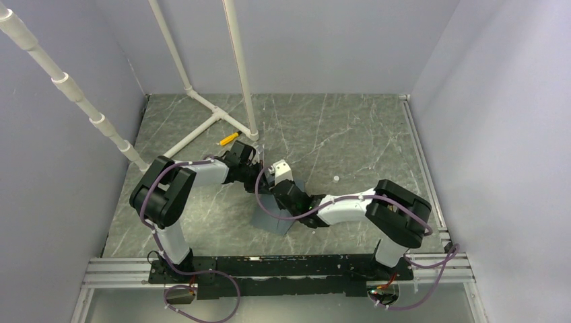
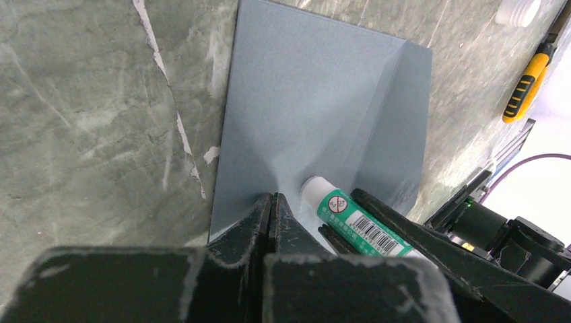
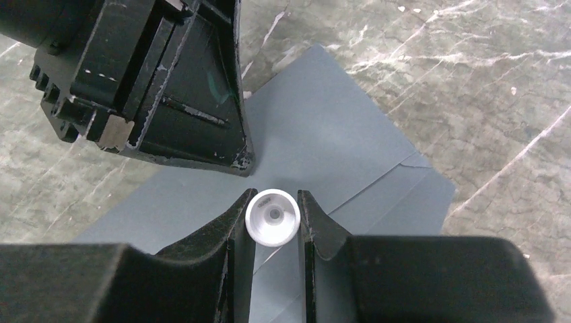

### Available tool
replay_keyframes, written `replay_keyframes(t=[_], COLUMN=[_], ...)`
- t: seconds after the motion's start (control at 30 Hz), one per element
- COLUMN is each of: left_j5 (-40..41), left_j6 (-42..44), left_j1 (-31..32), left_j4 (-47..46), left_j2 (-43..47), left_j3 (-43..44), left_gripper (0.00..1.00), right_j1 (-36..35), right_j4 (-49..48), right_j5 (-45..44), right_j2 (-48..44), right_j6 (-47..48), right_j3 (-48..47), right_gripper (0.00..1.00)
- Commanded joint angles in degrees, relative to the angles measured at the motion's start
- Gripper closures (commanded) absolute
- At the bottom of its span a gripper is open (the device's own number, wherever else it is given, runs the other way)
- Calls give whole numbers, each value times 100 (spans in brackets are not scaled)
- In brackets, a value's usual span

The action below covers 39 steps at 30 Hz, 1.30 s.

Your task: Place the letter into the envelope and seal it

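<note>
The slate-grey envelope (image 1: 273, 220) (image 2: 316, 101) (image 3: 323, 134) lies flat on the marble table, its fold lines running toward its middle. My left gripper (image 2: 273, 198) (image 1: 268, 190) is shut with nothing between its fingers, and its tips press down on the envelope. My right gripper (image 3: 273, 208) (image 1: 286, 202) is shut on a green-and-white glue stick (image 2: 353, 222) (image 3: 272, 217). The stick's white end rests on the envelope right beside the left fingertips (image 3: 244, 161). The letter does not show in any view.
A yellow-handled tool (image 1: 229, 139) (image 2: 525, 87) lies behind the arms near the white pipe frame (image 1: 215, 118). A small white cap (image 1: 335, 178) (image 2: 517, 10) sits on the table to the right of the envelope. Walls close in the table on three sides.
</note>
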<state>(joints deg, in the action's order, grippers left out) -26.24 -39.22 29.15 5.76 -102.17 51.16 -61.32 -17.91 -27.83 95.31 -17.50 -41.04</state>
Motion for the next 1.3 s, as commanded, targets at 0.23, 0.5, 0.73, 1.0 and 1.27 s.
replay_keyframes(t=[0.23,0.5,0.73,1.0,1.27], left_j5=[836,811,848,827,822], left_j6=[374,363,405,407,415], left_j1=[74,74,73,74,74], left_j4=[538,503,607,587,588], left_j2=[-411,-495,-421,-426,-422], left_j3=[-144,-106,-93,-93,-88], left_gripper=[97,97,97,98,98], right_j1=[-585,-667,-285,-292,-305], right_j4=[1124,861,569,601,489], right_j5=[171,460,331,318,590], right_j2=[-605,-851,-792,-1536,-1178], right_j6=[-202,-183,176,358,407], right_j3=[246,443,256,130,91], right_gripper=[100,100,100,100,100])
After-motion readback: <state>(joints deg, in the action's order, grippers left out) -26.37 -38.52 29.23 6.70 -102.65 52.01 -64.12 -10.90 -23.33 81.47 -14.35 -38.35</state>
